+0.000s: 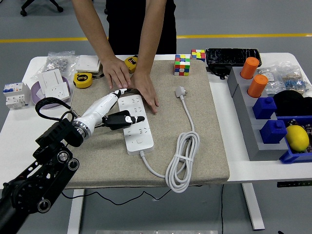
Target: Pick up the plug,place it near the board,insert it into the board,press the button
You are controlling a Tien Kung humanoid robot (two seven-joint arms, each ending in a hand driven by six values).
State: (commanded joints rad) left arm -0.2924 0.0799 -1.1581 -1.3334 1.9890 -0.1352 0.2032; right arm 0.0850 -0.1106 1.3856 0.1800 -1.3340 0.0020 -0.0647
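Observation:
A white power strip (138,127) lies on the tan mat (204,146), with its cord coiled at the right and its own white plug (181,91) lying loose. My left hand (126,116) reaches in from the left and is open by a black plug (118,120). The plug is at the strip's left edge, and one finger stretches toward the strip's far end. A person's hand (144,90) presses on the strip's far end. The person's other hand (116,72) is just behind it on the mat. My right arm is out of view.
Two yellow tape measures (83,79), a purple dish with white sockets (52,87) and a breaker (14,94) lie at the left. Cubes (182,65) stand at the back. A grey tray (251,126) with orange and blue blocks and a lemon (297,137) is at the right.

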